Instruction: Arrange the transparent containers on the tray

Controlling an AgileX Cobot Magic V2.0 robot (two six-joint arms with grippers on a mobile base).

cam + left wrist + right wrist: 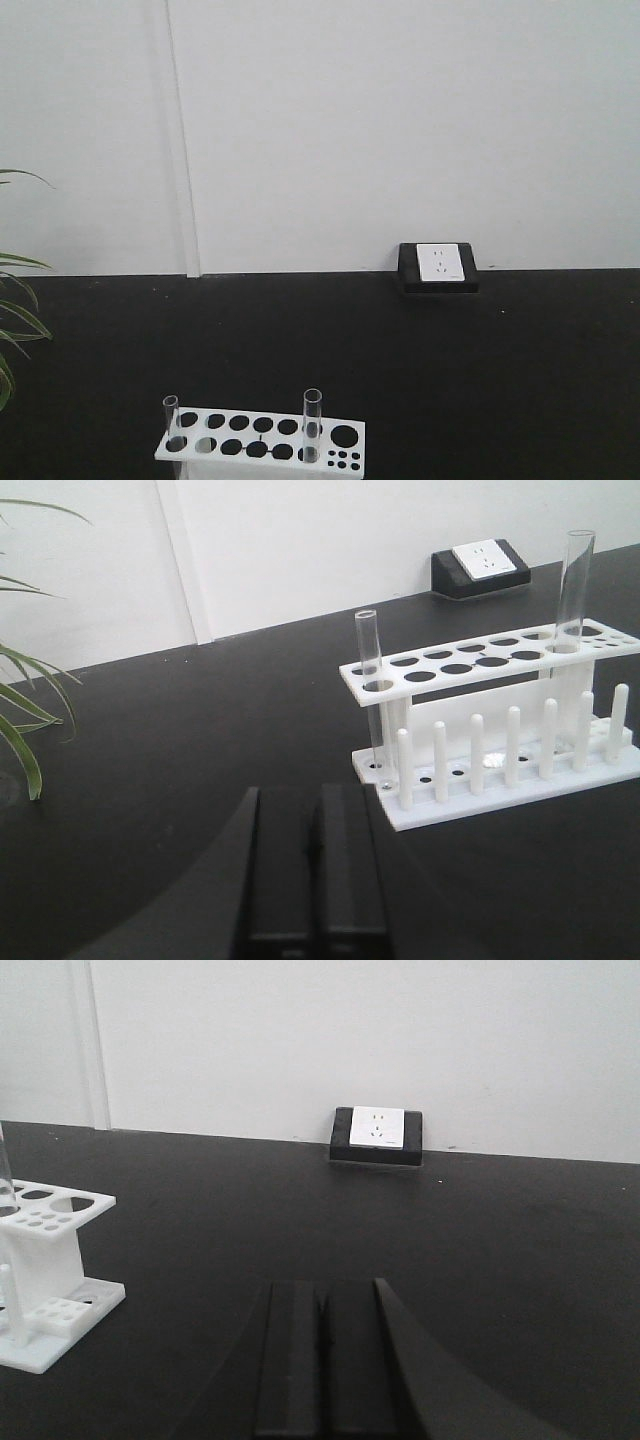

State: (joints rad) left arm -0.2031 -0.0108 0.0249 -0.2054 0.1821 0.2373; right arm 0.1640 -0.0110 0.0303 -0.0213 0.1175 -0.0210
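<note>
Desk [500, 380], black, backed by white wall [400, 120]. Rack [262, 437], white, many-holed, standing on desk. Left hand [315, 880] and right hand [320, 1360], both fingers pressed together, empty. Test tube [171, 415] upright in rack's end hole; second test tube [312, 420] upright several holes along.

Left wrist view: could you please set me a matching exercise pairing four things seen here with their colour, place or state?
Things:
1. test tubes
2. rack
3. socket
4. plant leaves

Descriptions:
A. green, at the left edge
B. clear, standing upright in the rack
C. white, with round holes on top
D. white face in a black housing, at the far edge

Pairs: 1-B, 2-C, 3-D, 4-A
</note>
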